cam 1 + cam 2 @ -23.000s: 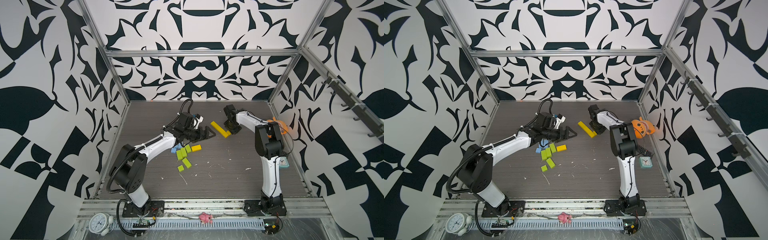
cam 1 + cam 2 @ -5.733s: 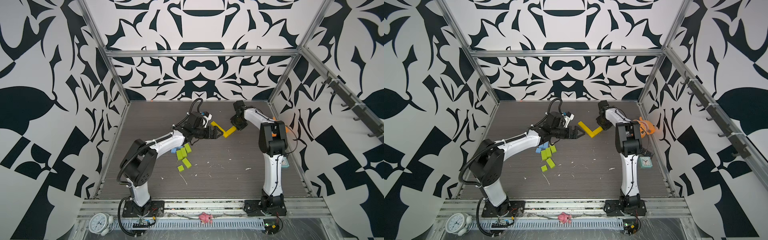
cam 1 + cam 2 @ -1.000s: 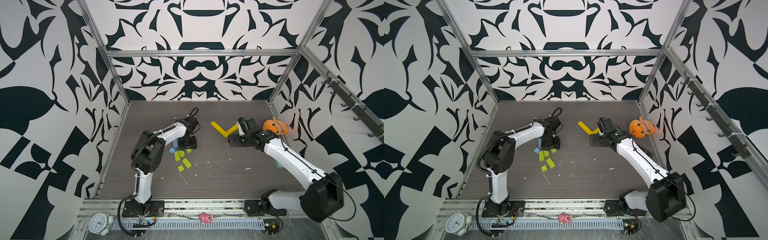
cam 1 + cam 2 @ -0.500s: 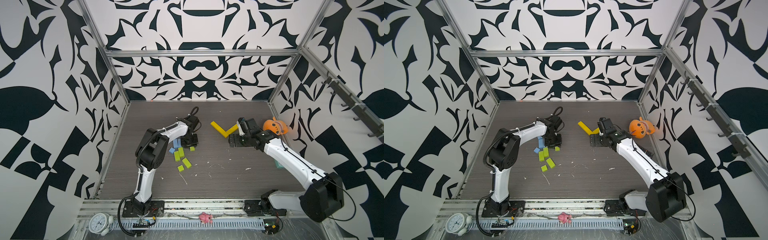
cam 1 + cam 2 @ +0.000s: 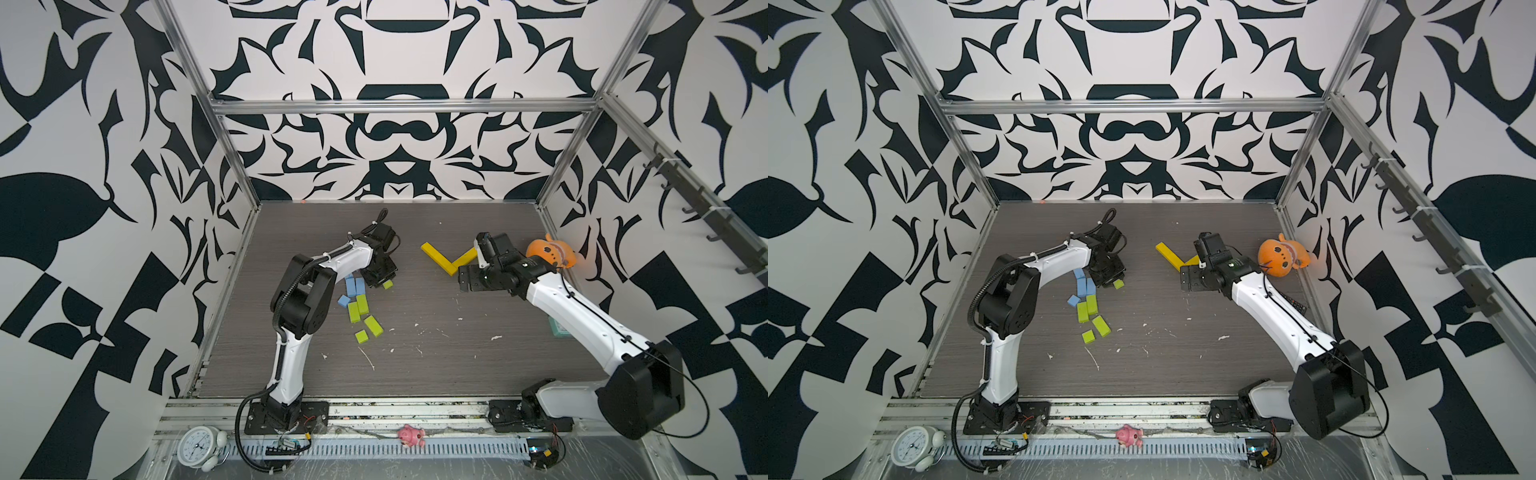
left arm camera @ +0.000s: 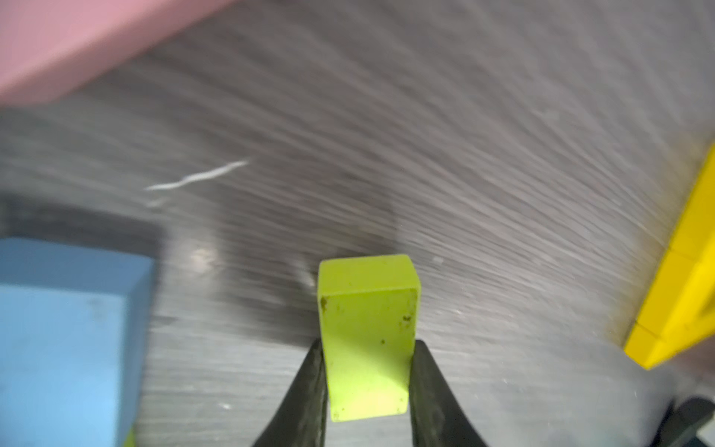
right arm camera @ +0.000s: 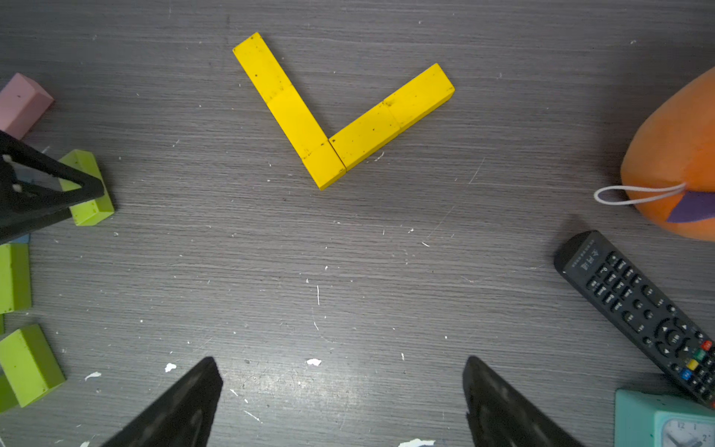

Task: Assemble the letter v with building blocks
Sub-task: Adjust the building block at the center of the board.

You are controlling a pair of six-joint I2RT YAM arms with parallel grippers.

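1. Two strokes of matte yellow rectangular blocks lie flat on the grey wood-grain tabletop. They touch at one end to form a V, and one stroke looks shorter than the other.
2. Over by the loose pile, the left gripper has its jaws pressed tight against the two side faces of a small lime green block. This block sits well apart from the V, near a light blue block and a pale pink block. I cannot tell whether it is clear of the table.
3. Nothing is in the right gripper. Its jaws stand wide apart and it hovers just beside the V's point.
4. My reading is that the letter is nearly there and the step in hand is shifting a loose piece, with the grasp made.
5. Next, I'd say, the lime block needs letting go and leaving beside the loose pile. It should be set down clear of the V (gently, since the yellow bricks merely rest there and would slide at a nudge).
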